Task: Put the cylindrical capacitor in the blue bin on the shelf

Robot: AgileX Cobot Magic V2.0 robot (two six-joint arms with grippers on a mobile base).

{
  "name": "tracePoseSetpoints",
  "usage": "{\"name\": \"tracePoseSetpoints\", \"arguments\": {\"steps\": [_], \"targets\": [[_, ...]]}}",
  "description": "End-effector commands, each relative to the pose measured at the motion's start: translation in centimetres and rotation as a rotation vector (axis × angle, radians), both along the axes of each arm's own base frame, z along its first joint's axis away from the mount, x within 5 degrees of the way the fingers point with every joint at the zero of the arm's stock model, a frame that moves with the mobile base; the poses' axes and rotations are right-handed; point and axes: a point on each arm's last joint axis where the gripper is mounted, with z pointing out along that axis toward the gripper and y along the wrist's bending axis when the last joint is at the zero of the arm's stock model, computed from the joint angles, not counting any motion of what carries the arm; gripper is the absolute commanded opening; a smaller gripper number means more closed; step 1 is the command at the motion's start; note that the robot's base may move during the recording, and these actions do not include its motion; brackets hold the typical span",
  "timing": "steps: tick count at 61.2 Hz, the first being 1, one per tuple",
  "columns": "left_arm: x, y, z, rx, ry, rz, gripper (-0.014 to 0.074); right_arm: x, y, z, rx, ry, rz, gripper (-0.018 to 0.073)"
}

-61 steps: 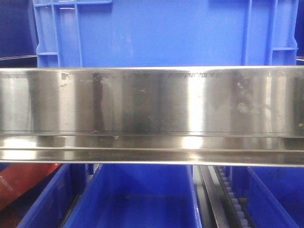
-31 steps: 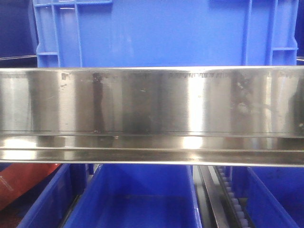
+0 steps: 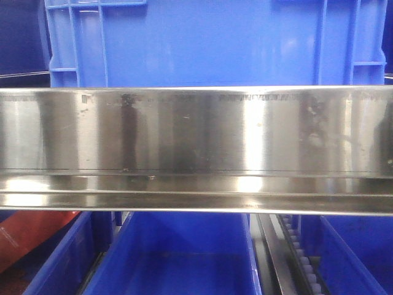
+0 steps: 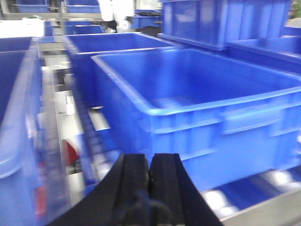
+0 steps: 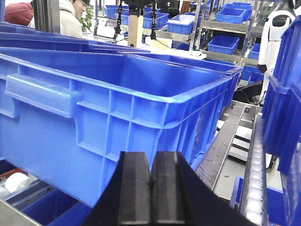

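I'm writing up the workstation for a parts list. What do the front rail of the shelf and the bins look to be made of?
The shelf rail looks like brushed stainless steel: silvery, streaked, with bright mirror-like glare bands. The blue bin looks like moulded plastic: uniform colour, ribbed walls, rolled rim, soft sheen. The exact polymer can't be told.

No lettering, label or number is legible in any view.
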Motion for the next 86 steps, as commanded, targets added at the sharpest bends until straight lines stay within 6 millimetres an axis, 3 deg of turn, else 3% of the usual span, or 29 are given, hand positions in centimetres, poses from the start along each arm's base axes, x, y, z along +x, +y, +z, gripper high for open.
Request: {"name": "tracePoseSetpoints", "arguments": {"steps": [1, 19, 37, 86], "targets": [[0.1, 0.5, -1.7, 0.007, -0.029, 0.075, -0.0111, -0.1, -0.1, 0.2, 0.013, -0.026, -0.009, -0.0158], [-0.5, 1.6, -10.5, -0.032, -0.156, 0.258, -0.0111, -0.1, -0.1, 0.2, 0.013, -0.026, -0.009, -0.0158], [0.3, 1.6, -18.9, -0.038, -0.187, 0.287, -0.0111, -0.1, -0.1, 0.2, 0.013, -0.026, -0.009, -0.0158], [0.3, 1.6, -19.0, -0.038, -0.188, 0.287, -0.0111, -0.1, -0.1, 0.3, 0.016, -0.033, -0.01, -0.0158]]}}
